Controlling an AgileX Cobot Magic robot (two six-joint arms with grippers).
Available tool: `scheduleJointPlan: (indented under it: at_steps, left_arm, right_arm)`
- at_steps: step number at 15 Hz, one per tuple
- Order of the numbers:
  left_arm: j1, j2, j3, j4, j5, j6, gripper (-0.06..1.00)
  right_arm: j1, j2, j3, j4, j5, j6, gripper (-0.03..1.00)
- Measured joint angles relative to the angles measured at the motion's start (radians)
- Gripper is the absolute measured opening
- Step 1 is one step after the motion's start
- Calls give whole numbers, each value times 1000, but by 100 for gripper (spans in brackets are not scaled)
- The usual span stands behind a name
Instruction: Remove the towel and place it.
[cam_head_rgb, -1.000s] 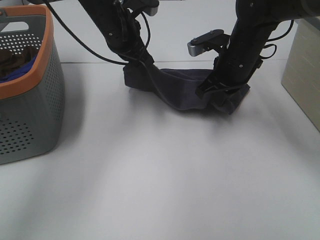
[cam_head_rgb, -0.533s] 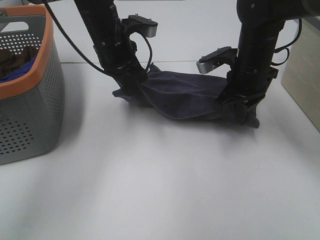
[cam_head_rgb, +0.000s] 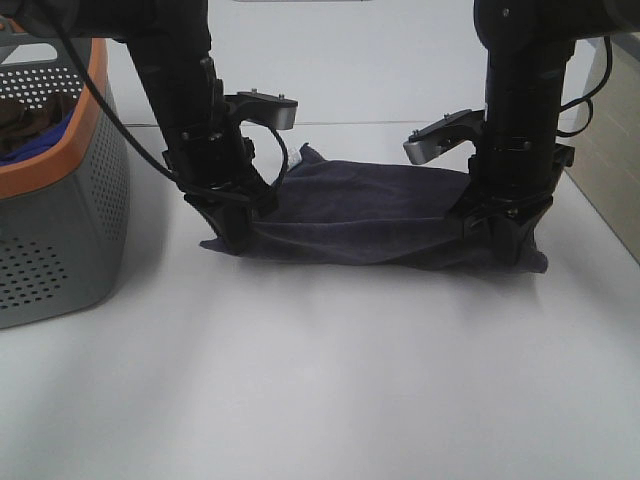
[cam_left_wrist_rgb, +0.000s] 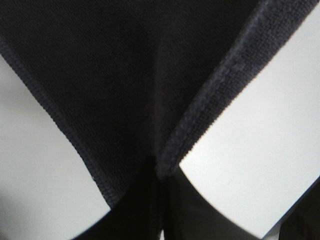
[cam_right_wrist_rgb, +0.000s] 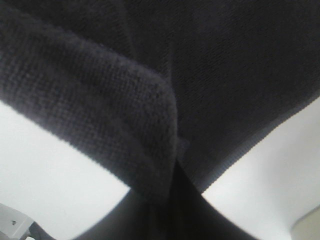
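1. A grey perforated basket (cam_head_rgb: 60, 230) with an orange rim stands well apart from the left gripper's jaws, on their outer side. A blue cloth (cam_head_rgb: 38, 140) and a brown cloth (cam_head_rgb: 18, 115) show inside it.
2. The left gripper (cam_head_rgb: 232, 222) points down at the white table (cam_head_rgb: 320, 390), jaws clamped on one end of the dark charcoal towel (cam_head_rgb: 370, 212). In the left wrist view the towel's hemmed edges (cam_left_wrist_rgb: 125, 75) run together into the closed jaws.
3. The towel spans the gap between both pairs of jaws, its lower edge on the table.
4. The right gripper (cam_head_rgb: 500, 240) pinches the other end. A towel corner sticks out past its jaws.
5. A beige object (cam_head_rgb: 615, 150) sits beyond the right jaws.
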Motion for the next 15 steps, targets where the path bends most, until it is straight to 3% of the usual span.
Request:
scheduleJointPlan:
  at_steps: [6,9,10,12,14,15]
  left_arm:
    - [0,-42,94,-3,3,11,0]
    - [0,-46,94,-3,3,11,0]
    - [0,-46,94,-3,3,11,0]
    - [0,-46,94,-3,3,11,0]
    - [0,-47,94,-3,3,-10,1]
    - [0,-47,94,-3,3,-21,7]
  right_arm:
    - [0,-1,0,170,3,-7,3]
    - [0,-1,16,172,3,-6,25]
    - [0,-1,38,178,3,12,37]
    - [0,-1,60,186,3,118,56]
    - [0,-32,61,187,3,226,66]
    - [0,-61,61,187,3,230,67]
